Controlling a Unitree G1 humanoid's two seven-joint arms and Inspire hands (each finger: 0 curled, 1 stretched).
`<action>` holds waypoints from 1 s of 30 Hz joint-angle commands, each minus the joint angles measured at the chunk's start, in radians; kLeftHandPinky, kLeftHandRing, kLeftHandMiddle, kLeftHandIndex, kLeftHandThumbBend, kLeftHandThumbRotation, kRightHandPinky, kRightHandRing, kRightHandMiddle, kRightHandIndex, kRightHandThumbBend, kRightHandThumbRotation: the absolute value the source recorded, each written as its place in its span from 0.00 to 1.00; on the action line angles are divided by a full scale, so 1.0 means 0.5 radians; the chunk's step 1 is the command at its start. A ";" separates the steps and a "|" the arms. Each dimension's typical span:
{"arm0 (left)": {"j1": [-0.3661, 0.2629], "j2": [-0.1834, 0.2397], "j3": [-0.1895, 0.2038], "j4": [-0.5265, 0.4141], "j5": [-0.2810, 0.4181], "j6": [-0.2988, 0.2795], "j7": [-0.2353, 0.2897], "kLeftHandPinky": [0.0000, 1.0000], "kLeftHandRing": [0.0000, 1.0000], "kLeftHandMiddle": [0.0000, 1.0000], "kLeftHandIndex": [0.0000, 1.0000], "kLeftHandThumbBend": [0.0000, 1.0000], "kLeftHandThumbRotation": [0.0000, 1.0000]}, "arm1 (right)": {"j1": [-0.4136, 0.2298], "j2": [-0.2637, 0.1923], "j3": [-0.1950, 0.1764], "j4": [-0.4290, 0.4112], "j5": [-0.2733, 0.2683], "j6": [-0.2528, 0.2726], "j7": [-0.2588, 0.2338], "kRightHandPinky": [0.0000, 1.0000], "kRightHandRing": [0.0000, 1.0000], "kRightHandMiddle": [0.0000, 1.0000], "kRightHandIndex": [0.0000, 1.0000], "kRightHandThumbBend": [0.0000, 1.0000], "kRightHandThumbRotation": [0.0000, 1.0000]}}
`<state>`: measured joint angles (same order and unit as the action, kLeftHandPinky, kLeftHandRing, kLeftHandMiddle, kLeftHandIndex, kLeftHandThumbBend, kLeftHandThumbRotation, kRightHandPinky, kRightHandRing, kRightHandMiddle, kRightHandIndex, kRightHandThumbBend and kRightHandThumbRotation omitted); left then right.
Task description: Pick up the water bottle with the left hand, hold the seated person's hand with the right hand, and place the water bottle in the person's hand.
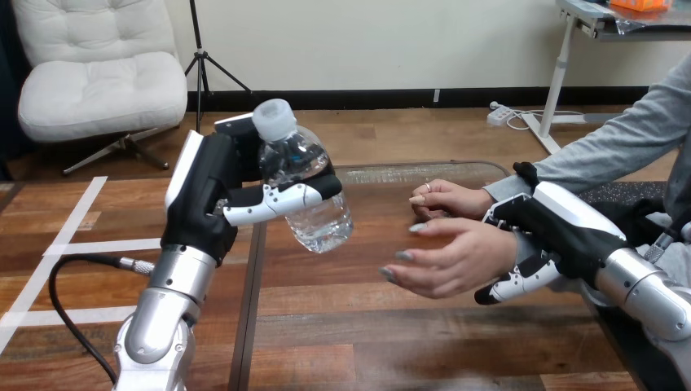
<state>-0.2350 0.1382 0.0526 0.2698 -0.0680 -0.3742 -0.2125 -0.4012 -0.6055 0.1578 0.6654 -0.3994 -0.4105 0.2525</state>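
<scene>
Glossy dark-brown wooden plank bench [342, 342], its far edge banded by a pale worn strip [407, 173] and rounded at the strip's right end. Nearer than the strip, soft reflections streak the planks.

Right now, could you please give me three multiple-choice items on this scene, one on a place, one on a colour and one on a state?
1. Where is the water bottle?
A. In the left hand, above the table
B. Lying on the table
C. Standing on the table

2. What colour is the bottle's cap?
A. Red
B. White
C. Blue

3. How is the person's lower hand?
A. Clenched in a fist
B. Wrapped round the bottle
C. Open, fingers stretched out

Answers: 1 A, the left hand's fingers curl round the bottle, which is clear of the table. 2 B, the cap is white. 3 C, its fingers are extended, apart from the bottle.
</scene>
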 commanded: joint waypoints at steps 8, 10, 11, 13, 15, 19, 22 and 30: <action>-0.107 0.016 0.069 -0.073 -0.065 -0.068 0.012 0.23 0.28 0.33 0.36 0.65 0.00 | -0.143 -0.076 -0.013 -0.068 -0.005 -0.022 0.050 0.52 0.55 0.59 0.59 0.99 0.00; -0.110 0.020 0.072 -0.062 -0.066 -0.075 0.009 0.23 0.28 0.33 0.36 0.65 0.00 | -0.143 -0.082 -0.008 -0.068 -0.018 -0.026 0.043 0.52 0.56 0.59 0.60 1.00 0.00; -0.110 0.022 0.073 -0.064 -0.065 -0.074 0.010 0.23 0.28 0.33 0.36 0.65 0.00 | -0.143 -0.088 -0.004 -0.073 -0.032 -0.022 0.035 0.52 0.56 0.60 0.60 1.00 0.00; -0.110 0.022 0.074 -0.068 -0.064 -0.072 0.012 0.23 0.28 0.33 0.36 0.65 0.00 | -0.142 -0.092 0.000 -0.079 -0.047 -0.018 0.026 0.52 0.56 0.60 0.60 1.00 0.00; -0.109 0.020 0.077 -0.072 -0.067 -0.064 0.013 0.23 0.28 0.33 0.36 0.65 0.00 | -0.145 -0.101 0.006 -0.076 -0.066 -0.030 0.018 0.52 0.57 0.61 0.60 1.00 0.00; -0.103 0.019 0.080 -0.079 -0.061 -0.049 0.019 0.23 0.28 0.33 0.36 0.65 0.00 | -0.144 -0.106 0.002 -0.075 -0.089 -0.044 -0.001 0.52 0.58 0.61 0.60 1.00 0.00; -0.101 0.021 0.080 -0.085 -0.049 -0.051 0.024 0.23 0.28 0.33 0.36 0.66 0.00 | -0.142 -0.109 0.001 -0.078 -0.113 -0.047 -0.021 0.52 0.59 0.61 0.61 1.00 0.00; -0.103 0.022 0.082 -0.067 -0.036 -0.080 0.024 0.23 0.28 0.33 0.36 0.65 0.00 | -0.143 -0.110 -0.007 -0.075 -0.119 -0.061 -0.033 0.52 0.60 0.62 0.61 1.00 0.00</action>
<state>-0.2350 0.1426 0.0783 0.2698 -0.0759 -0.3772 -0.2118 -0.4012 -0.6376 0.1587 0.6566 -0.4541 -0.4153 0.2602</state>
